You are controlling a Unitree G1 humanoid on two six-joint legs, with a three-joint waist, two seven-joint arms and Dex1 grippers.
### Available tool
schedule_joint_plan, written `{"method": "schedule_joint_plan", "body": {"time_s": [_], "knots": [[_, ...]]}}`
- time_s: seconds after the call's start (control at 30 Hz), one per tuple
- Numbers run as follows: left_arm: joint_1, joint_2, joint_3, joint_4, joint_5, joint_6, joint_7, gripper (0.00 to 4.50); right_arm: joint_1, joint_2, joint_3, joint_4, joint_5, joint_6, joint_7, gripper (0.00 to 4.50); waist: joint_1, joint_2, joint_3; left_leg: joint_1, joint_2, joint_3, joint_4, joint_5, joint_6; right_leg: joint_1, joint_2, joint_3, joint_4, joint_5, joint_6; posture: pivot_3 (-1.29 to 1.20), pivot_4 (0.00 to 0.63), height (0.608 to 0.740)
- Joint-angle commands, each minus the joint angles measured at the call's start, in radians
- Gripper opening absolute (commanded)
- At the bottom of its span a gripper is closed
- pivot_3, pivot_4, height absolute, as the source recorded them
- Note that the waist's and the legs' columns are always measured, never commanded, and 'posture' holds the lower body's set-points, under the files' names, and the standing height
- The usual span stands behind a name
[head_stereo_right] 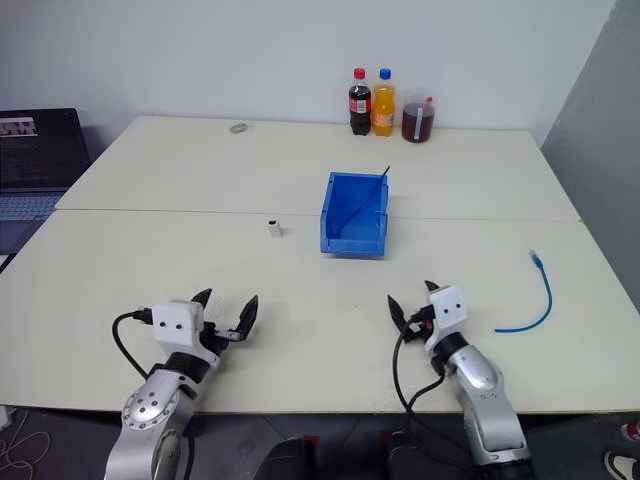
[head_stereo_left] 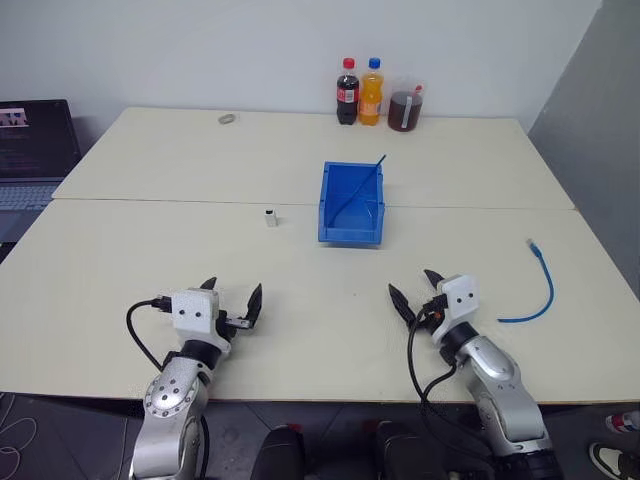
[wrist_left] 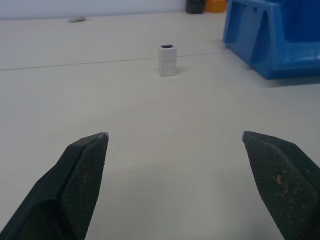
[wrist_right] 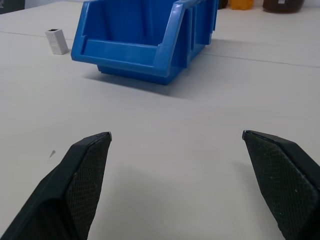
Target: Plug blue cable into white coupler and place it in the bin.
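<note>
Coupler upright, socket up — cable curved, lying near-to-far.

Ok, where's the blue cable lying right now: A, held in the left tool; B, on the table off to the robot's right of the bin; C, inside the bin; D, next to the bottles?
B: the blue cable lies curved on the table, right of the bin and apart from it, near the right tool.
</note>
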Motion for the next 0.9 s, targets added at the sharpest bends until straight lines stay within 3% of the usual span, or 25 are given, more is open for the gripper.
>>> {"method": "schedule_joint_plan", "body": {"time_s": [0.03, 0.17, 0.37, 0.53, 0.63, 0.9], "knots": [[-0.016, 0.013, -0.024, -0.037, -0.046, 0.009, -0.061, 4.5, -0.007, 0.002, -0.016, -0.044, 0.014, -0.014, -0.006, 4.46, 0.0, 0.0, 0.0, 0.0, 0.0, 0.0, 0.0, 0.0, 0.0, 0.0, 0.0, 0.0, 0.0, 0.0, 0.0, 0.0, 0.15, 0.74], [-0.053, 0.039, -0.086, -0.075, -0.095, 0.076, -0.142, 4.5, -0.001, -0.017, -0.055, -0.095, 0.012, -0.023, -0.025, 4.46, 0.0, 0.0, 0.0, 0.0, 0.0, 0.0, 0.0, 0.0, 0.0, 0.0, 0.0, 0.0, 0.0, 0.0, 0.0, 0.0, 0.15, 0.74], [-0.219, 0.122, -0.186, -0.111, -0.11, 0.21, -0.25, 4.5, 0.041, -0.075, -0.212, -0.209, 0.017, 0.024, -0.091, 4.46, 0.006, 0.0, 0.0, 0.0, -0.001, -0.001, 0.001, 0.0, 0.0, 0.0, 0.0, -0.001, 0.0, 0.0, 0.0, 0.0, 0.15, 0.74], [-0.37, 0.21, -0.299, -0.131, -0.169, 0.326, -0.433, 4.5, 0.042, -0.156, -0.383, -0.237, -0.001, 0.237, -0.192, 4.46, -0.001, 0.0, 0.0, 0.0, -0.001, -0.001, 0.001, 0.0, 0.0, 0.002, 0.0, -0.001, -0.001, 0.0, 0.0, 0.0, 0.15, 0.74], [-0.458, 0.26, -0.365, -0.127, -0.23, 0.407, -0.583, 4.5, -0.008, -0.225, -0.473, -0.206, 0.015, 0.466, -0.233, 4.46, -0.01, 0.0, 0.0, 0.0, -0.001, -0.001, 0.0, 0.0, 0.0, 0.002, 0.0, 0.0, 0.0, 0.0, 0.0, 0.0, 0.15, 0.74], [-0.552, 0.308, -0.427, -0.075, -0.231, 0.412, -0.744, 4.5, -0.088, -0.282, -0.553, -0.116, 0.073, 0.768, -0.228, 4.46, -0.022, 0.001, 0.0, 0.0, -0.001, -0.003, 0.0, 0.0, 0.0, 0.002, 0.002, -0.001, 0.0, 0.0, 0.0, 0.0, 0.15, 0.74]]}}
